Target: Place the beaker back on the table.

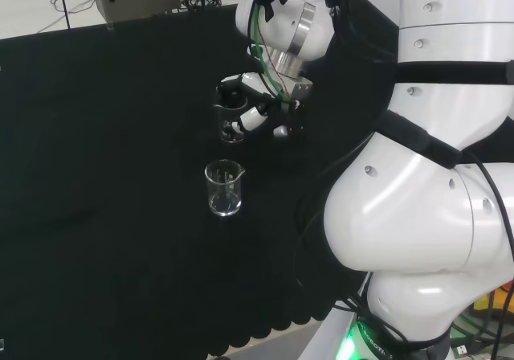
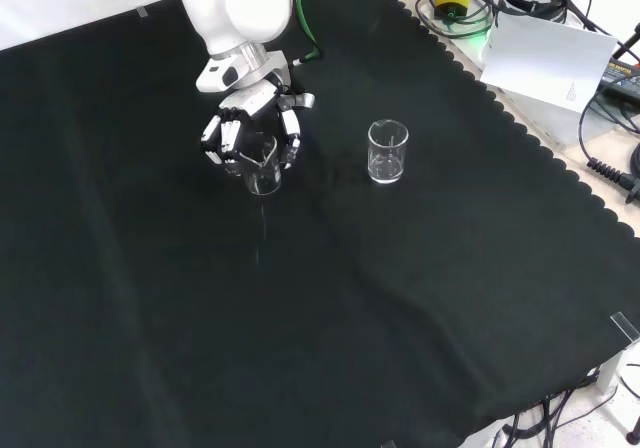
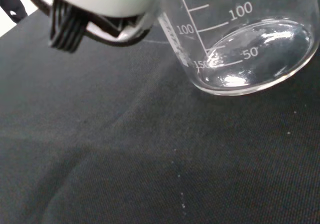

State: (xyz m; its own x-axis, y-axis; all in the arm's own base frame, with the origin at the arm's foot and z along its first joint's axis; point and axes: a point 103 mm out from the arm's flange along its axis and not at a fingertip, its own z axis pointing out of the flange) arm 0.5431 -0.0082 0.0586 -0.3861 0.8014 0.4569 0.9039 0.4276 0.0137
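Black cloth (image 2: 420, 298) covers my bench. I see the hand (image 2: 250, 128) with fingers curled round a clear glass beaker (image 2: 263, 173), upright, its base seemingly just above the cloth. A second beaker (image 2: 387, 152) stands apart to its right in the front view.

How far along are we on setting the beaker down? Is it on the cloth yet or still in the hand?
Nearly down, not released. The hand has its fingers curled round the beaker, upright and low over the cloth. In the wrist view its base looks at or just above the cloth; I cannot tell if it touches. Left to do: settle it, open the fingers, withdraw. A second beaker stands apart, untouched.
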